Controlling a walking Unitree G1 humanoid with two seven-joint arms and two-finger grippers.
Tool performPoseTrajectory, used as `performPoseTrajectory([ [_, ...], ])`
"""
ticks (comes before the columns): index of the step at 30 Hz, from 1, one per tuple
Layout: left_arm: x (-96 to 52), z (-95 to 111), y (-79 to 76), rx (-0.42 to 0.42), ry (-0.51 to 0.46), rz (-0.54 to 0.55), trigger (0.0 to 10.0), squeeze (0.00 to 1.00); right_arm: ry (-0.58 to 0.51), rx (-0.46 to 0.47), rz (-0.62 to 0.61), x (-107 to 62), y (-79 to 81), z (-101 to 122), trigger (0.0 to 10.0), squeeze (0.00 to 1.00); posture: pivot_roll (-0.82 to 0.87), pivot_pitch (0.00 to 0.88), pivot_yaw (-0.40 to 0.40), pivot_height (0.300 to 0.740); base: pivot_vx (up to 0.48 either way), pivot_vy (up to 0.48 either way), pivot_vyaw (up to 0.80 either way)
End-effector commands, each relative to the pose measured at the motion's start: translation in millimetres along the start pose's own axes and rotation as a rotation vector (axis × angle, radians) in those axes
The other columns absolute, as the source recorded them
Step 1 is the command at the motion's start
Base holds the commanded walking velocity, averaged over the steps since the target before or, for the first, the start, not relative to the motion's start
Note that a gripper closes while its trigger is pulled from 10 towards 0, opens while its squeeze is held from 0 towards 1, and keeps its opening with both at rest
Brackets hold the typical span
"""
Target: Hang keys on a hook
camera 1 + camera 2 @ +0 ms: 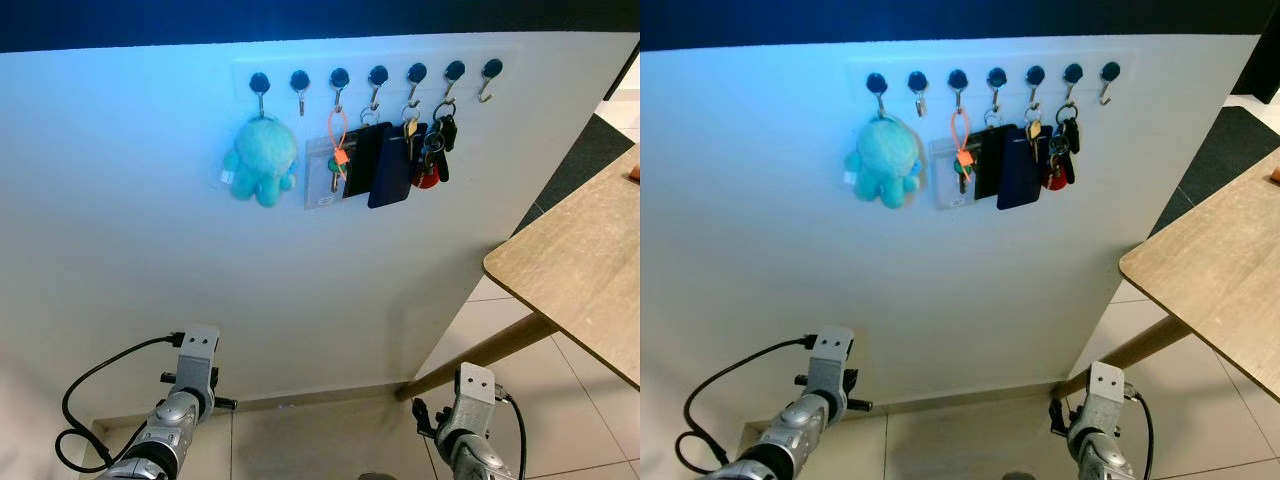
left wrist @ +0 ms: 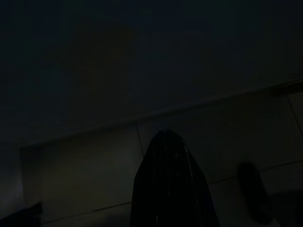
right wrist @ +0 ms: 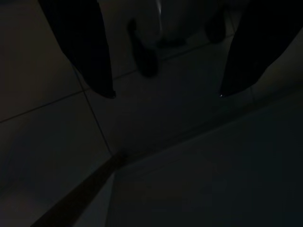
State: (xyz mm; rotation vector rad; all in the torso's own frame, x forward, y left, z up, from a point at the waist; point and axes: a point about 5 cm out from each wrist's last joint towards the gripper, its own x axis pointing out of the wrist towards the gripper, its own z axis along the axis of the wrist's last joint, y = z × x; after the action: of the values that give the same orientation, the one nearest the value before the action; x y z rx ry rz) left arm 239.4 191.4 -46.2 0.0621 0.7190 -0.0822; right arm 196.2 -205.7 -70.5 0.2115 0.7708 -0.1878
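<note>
Nearest: left arm [image 1: 175,410] and right arm [image 1: 468,425], both hanging low over the tiled floor [image 1: 330,440], idle.
Right gripper [image 3: 165,94]: two fingers spread wide apart, nothing between them, tiles below.
Left gripper [image 2: 173,184]: view very dark; one black finger made out; spread or pressed together cannot be told.
To the right: wooden surface [image 1: 585,270], its corner jutting in, one slanted leg beneath.
Far: white wall [image 1: 120,250] carrying a rail of hooks [image 1: 378,75], seven counted.

Load by hook, from the left:
- one: turquoise plush toy [image 1: 260,160]
- two: bare
- three: orange loop with a clear card sleeve [image 1: 325,172]
- four: dark card holders [image 1: 380,165]
- five and six: bunches of keys [image 1: 432,150], touching each other, red tag among them
- seven: bare

Task state, judged: keys already hang on the rail and neither arm is raised, but the hanging appears not yet done; a small orange item remains on the wooden surface.
</note>
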Motion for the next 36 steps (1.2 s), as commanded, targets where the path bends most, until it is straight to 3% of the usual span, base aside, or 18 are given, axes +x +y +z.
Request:
performPoseTrajectory([
  [1,-1.6,-9,-5.0,-0.011,0.015,-0.012,10.0,0.00,0.040,-0.026,0.003,-1.6,1.0,-9,10.0,0.00,0.04,0.005,-0.045,0.740,0.000,0.000,0.00],
  [6,-3.1,-15,-5.9,0.016,0.032,-0.014,10.0,0.00,0.077,-0.098,0.028,-2.5,4.2,-15,10.0,0.00,0.04,0.021,-0.042,0.740,0.000,0.000,0.00],
  [12,-3.3,-16,-13.4,0.063,0.018,-0.052,10.0,0.00,0.086,-0.103,-0.002,-4.3,-2.3,-18,10.0,0.00,0.06,0.006,-0.077,0.740,0.000,0.000,0.00],
  [17,-2.9,-14,-7.7,0.004,0.012,-0.011,10.0,0.00,0.054,-0.076,-0.028,-4.4,-4.9,-15,10.0,0.00,0.06,0.000,-0.059,0.740,0.000,0.000,0.00],
  [28,-1.7,-9,-6.6,0.034,0.007,-0.029,10.0,0.00,-0.022,-0.069,-0.054,-2.7,-7.5,-3,10.0,0.00,0.05,0.000,-0.033,0.740,0.000,0.000,0.00],
  [36,-2.6,-13,-7.7,0.007,0.013,-0.041,10.0,0.00,-0.018,-0.091,-0.047,-2.9,-7.6,-4,10.0,0.00,0.05,0.000,-0.035,0.740,0.000,0.000,0.00],
])
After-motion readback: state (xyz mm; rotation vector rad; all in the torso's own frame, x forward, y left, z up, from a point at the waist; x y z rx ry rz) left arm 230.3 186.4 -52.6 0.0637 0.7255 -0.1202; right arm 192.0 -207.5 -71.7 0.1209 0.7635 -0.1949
